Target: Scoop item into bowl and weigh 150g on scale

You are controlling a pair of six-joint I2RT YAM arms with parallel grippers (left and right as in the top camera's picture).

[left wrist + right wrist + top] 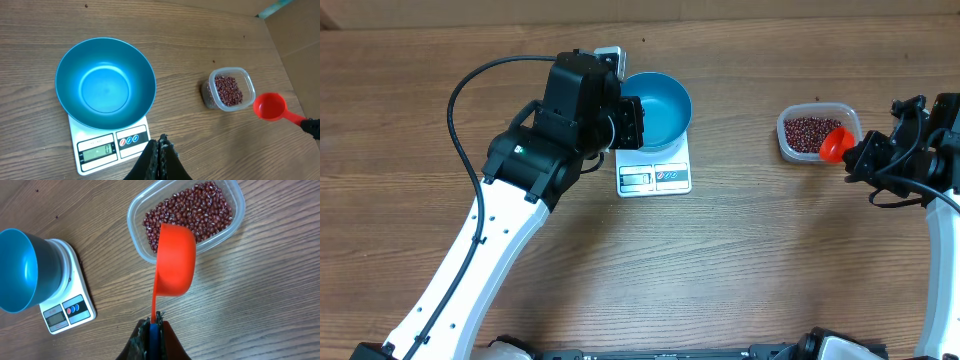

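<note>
Beans (808,130) sit in the clear tub (785,140), at 3 o'clock from the scale (655,178). I see the blue bowl (660,108) standing empty on the scale. My right gripper (156,317) is pinched tight on the handle of the red scoop (175,260), which hangs over the tub's 4 o'clock edge. My left gripper (159,142) is squeezed closed, holding nothing, at the bowl's 9 o'clock.

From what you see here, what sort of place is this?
Probably a robot workbench set up for kitchen-style weighing: a wooden table, a scale carrying a blue bowl, and a tub of beans.
</note>
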